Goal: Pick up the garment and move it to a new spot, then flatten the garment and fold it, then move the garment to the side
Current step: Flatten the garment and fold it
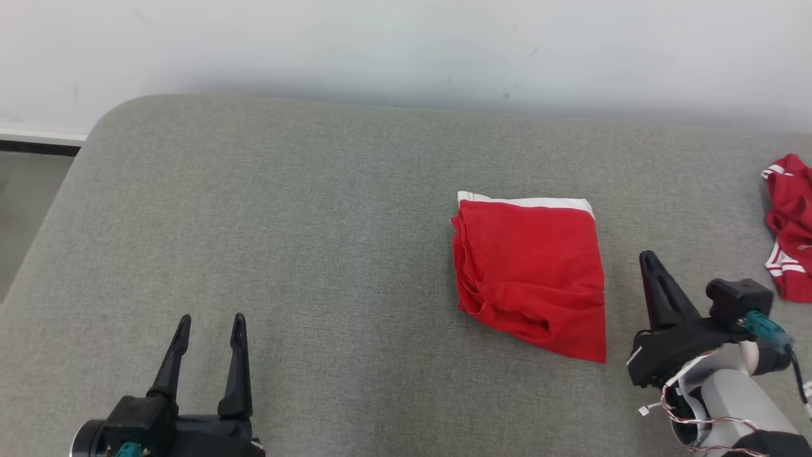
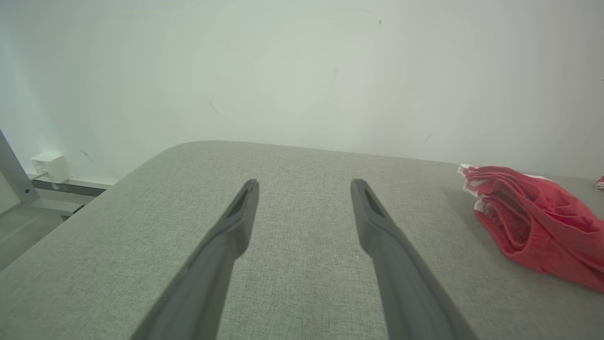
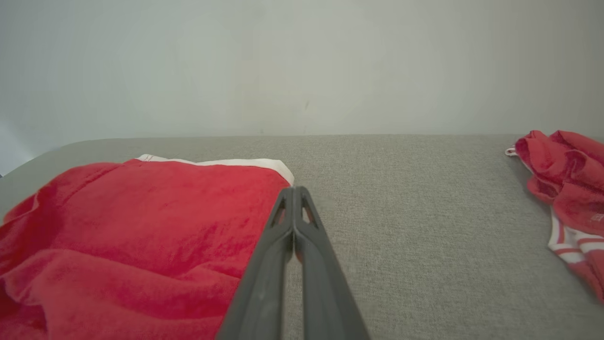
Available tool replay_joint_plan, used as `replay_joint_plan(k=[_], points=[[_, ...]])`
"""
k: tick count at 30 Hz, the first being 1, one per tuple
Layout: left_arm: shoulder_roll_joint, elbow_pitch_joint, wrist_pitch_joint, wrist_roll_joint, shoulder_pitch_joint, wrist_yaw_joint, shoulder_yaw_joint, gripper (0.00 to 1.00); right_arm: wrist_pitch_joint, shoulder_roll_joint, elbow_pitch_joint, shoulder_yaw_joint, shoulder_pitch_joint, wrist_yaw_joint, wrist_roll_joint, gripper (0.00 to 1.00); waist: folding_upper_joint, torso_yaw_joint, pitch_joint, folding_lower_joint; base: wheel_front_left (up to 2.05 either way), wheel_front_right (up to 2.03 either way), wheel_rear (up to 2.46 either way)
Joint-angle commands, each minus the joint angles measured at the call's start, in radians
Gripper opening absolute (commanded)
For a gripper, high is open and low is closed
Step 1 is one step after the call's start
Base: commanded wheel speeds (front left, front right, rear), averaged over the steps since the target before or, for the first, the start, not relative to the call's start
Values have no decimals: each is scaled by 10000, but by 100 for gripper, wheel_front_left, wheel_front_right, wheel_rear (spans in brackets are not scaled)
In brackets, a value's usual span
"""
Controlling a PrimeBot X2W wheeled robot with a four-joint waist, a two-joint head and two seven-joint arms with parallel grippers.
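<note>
Garment (image 1: 530, 273) is lying folded; pushing it aside with clenched, empty right fingers (image 1: 660, 289) could unfold it; left fingers (image 1: 238, 362) are hanging released.

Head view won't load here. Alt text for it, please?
A folded red garment lies right of centre on the grey surface. The shut right gripper sits right of it, the open left gripper at lower left; a crumpled red garment at the right edge.

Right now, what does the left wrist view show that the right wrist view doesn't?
Left wrist: the open left gripper, empty, and a white box low on the wall. Right wrist: the shut right gripper, empty, beside the folded garment. Both: folded garment, table, wall, and a second garment, just a red sliver at the left wrist's edge.
</note>
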Motion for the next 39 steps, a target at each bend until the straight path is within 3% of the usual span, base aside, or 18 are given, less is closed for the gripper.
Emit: replay_joint_plan(k=[1, 9, 22, 30, 39], points=[[55, 44, -27, 6, -136, 12, -71, 100, -40, 77, 285, 132, -217, -30, -244, 0, 0, 126, 82, 0, 0, 0, 0], [113, 171, -27, -115, -338, 12, -310, 100, -41, 830, 1479, 764, -880, -30, -799, 0, 0, 445, 196, 0, 0, 0, 0], [66, 273, -27, -234, -464, 12, -337, 100, -40, 2017, 1424, 2619, -1050, -30, -719, 0, 0, 690, 352, 0, 0, 0, 0], [9, 339, -27, -260, -562, 12, -261, 100, -42, 2153, 1114, 3447, -1296, -30, -301, 0, 0, 629, 387, 0, 0, 0, 0], [97, 339, -27, -149, -473, 12, -27, 100, -27, 1661, -938, 2681, -800, -30, -636, 0, 0, -125, 88, 0, 0, 0, 0]])
